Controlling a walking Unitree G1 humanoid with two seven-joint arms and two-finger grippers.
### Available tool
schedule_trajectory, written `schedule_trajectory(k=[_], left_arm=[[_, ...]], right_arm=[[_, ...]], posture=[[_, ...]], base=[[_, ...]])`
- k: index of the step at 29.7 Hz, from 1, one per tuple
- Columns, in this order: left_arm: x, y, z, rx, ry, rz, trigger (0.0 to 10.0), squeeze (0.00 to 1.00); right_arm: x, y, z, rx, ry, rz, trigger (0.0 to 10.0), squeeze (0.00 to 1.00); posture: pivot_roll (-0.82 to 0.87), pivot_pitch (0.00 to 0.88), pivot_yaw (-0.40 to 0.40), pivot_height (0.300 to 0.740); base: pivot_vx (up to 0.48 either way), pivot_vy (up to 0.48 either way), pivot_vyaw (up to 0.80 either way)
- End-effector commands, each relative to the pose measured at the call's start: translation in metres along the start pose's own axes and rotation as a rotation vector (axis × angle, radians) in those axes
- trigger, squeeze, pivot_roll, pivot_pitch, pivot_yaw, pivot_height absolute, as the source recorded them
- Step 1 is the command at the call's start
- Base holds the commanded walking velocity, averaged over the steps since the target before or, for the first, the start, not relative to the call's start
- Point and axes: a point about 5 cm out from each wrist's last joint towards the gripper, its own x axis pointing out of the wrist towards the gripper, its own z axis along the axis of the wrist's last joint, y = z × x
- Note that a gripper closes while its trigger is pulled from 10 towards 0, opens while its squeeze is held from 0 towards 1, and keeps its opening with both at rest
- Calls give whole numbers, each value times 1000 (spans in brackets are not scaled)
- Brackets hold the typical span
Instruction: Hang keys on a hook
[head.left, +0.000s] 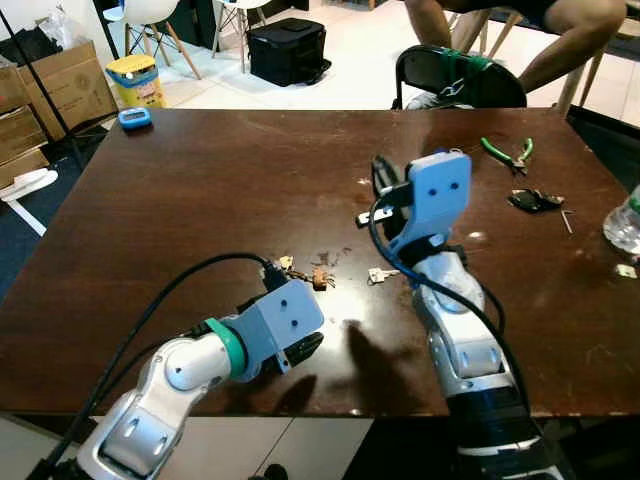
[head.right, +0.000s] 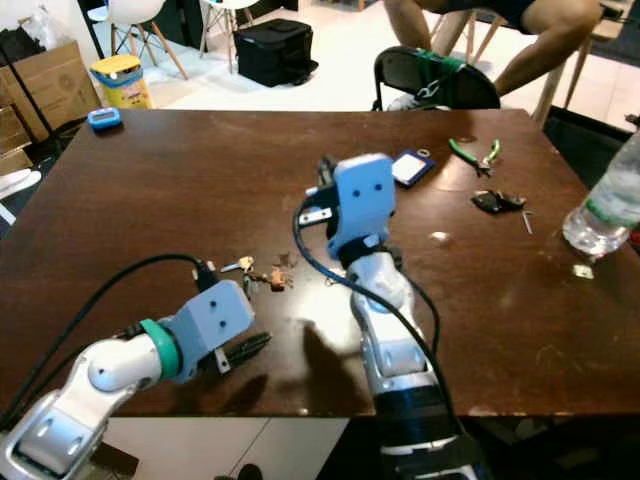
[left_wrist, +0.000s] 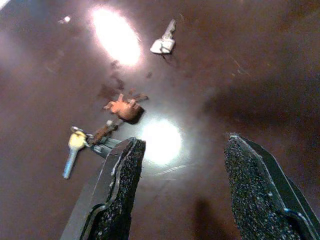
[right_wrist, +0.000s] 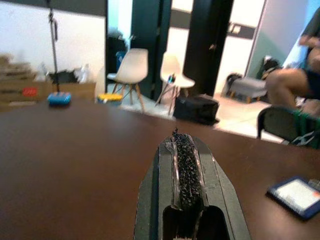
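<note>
1. The left gripper (left_wrist: 180, 195) hovers low over the table (head.left: 180, 200) near its front edge, fingers (left_wrist: 117, 190) spread wide and holding nothing.
2. The keys (left_wrist: 107, 132) lie flat just beyond it, towards the table's middle; a loose silver key (left_wrist: 164, 44) lies further on, apart.
3. The right gripper (right_wrist: 181, 175) is raised above the table's middle, fingers pressed together, empty.
4. No hook can be seen; judging by this, grasping and hanging both remain.

Dark brown wooden table (head.left: 200, 200), pale tiled floor (head.left: 350, 70), white chairs (right_wrist: 131, 70), black bag (head.left: 287, 50), cardboard boxes (head.left: 50, 90), glare on tabletop
</note>
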Motion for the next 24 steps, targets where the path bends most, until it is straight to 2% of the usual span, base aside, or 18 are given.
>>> schedule_trajectory(k=[1,2,4,7,8,12,13,16,17,18,21,24], left_arm=[[6,7,-15,-67,88,106,10000,0],[11,13,-23,-123,130,186,10000,0],[12,14,-24,-129,136,196,10000,0],[14,37,-22,-151,129,317,10000,0],[14,37,-22,-151,129,317,10000,0],[12,59,-15,-191,95,398,10000,0],[10,69,-10,-229,73,432,10000,0],[8,76,-7,-255,57,454,10000,0],[7,82,-6,-287,54,476,10000,0],[7,87,-10,-305,87,486,10000,0],[8,85,-16,-309,123,476,10000,0],[17,85,-28,-342,183,478,10000,0]], right_arm=[[-2,7,-15,12,56,24,10000,0],[-2,9,-24,17,86,26,10000,0],[-2,9,-25,17,90,26,10000,0],[3,10,-39,-85,165,83,10000,0],[3,10,-39,-85,165,83,10000,0],[7,19,-47,-196,190,223,10000,0],[9,20,-47,-206,188,246,10000,0],[11,21,-47,-207,188,256,10000,0],[12,22,-48,-211,192,269,10000,0],[13,23,-52,-212,207,278,10000,0],[13,23,-54,-213,215,280,10000,0],[11,16,-65,-230,260,251,10000,0]], posture=[[-37,86,116,740],[-37,86,116,740],[-37,86,116,740],[-25,93,112,740],[-25,93,112,740],[-16,97,102,740],[-3,105,86,740],[-3,105,86,740],[3,110,82,740],[10,122,77,740],[12,126,77,740],[20,146,78,740]], base=[[0,0,0],[0,0,0],[0,0,0],[0,0,0],[0,0,0],[0,0,0],[0,0,0],[0,0,0],[0,0,0],[0,0,0],[0,0,0],[0,0,0]])
